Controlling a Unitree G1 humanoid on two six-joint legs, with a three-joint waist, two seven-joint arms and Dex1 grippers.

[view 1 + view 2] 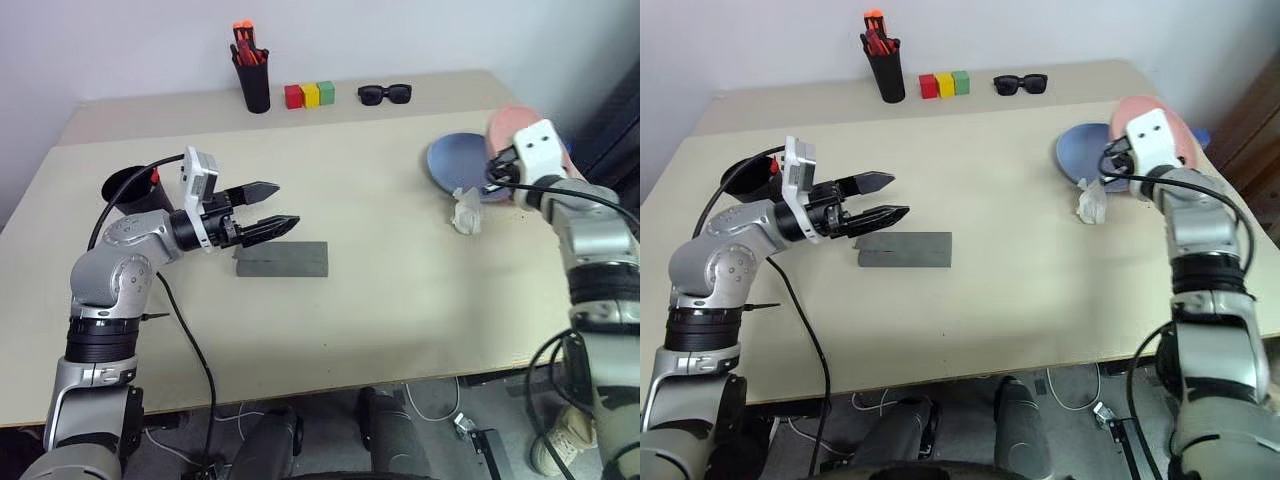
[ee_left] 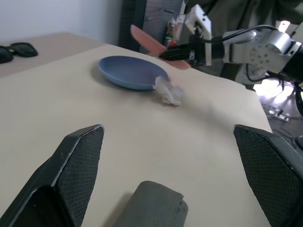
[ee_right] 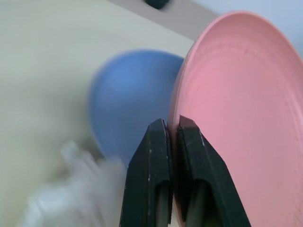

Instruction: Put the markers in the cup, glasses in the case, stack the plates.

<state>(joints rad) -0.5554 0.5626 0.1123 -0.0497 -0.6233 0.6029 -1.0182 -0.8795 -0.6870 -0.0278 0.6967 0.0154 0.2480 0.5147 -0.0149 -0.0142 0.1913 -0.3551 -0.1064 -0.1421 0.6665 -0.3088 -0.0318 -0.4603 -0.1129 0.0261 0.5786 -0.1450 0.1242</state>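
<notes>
A: What's the furniture here?
B: A beige table (image 1: 400,300), its top matte and evenly lit, with a narrower beige shelf-like surface (image 1: 450,90) butting its far edge at twelve o'clock.
A: And behind?
B: A plain pale wall (image 1: 400,35). At five o'clock, grey floor (image 1: 450,420) with loose white cables (image 1: 432,402).

place: lab or office | evidence: plain beige table (image 1: 400,300), loose floor cables (image 1: 430,400)
</notes>
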